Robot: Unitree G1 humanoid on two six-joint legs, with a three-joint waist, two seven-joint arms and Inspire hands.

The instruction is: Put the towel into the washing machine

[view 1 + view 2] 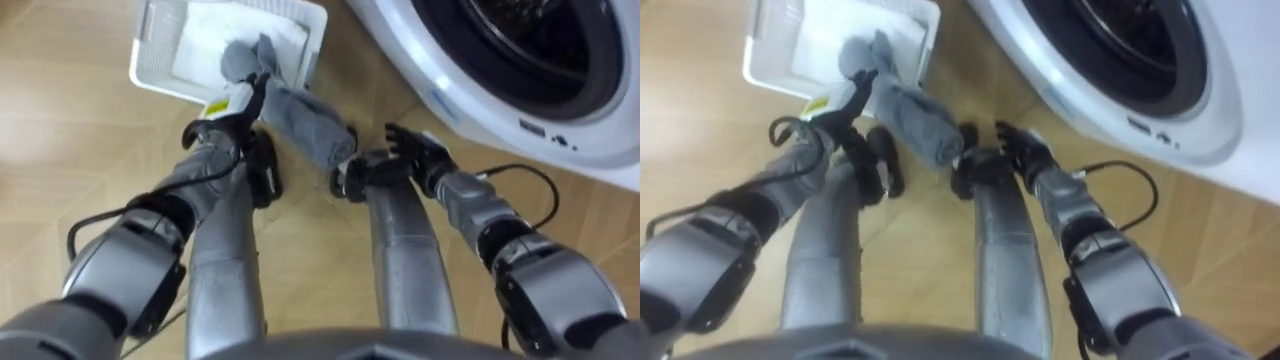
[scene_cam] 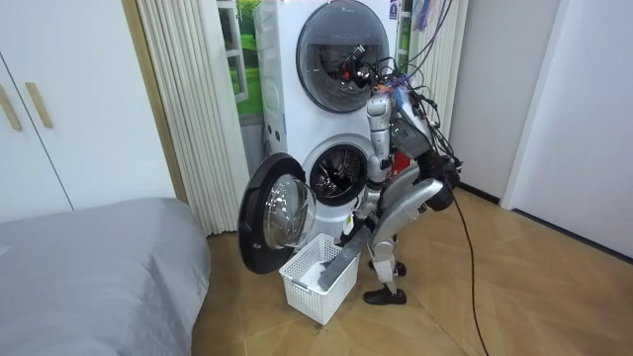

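A grey towel [image 1: 300, 115] hangs bunched over the near rim of the white laundry basket [image 1: 160, 60] on the wooden floor. My left hand [image 1: 236, 98] is open at its upper end, and the rest droops to the right toward my knees. The right hand [image 1: 412, 148] is open, just right of the towel's lower end and apart from it. The washing machine's round opening [image 1: 520, 40] lies at the upper right, dark inside. In the room view I stand bent forward over the basket [image 2: 321, 282] in front of the lower machine [image 2: 336, 173].
The lower machine's door [image 2: 272, 213] swings open toward the room view's left, next to the basket. A second machine [image 2: 336, 44] is stacked above. A grey bed [image 2: 89, 262] and a curtain [image 2: 188, 99] are at the room view's left. Bare wooden floor lies behind me.
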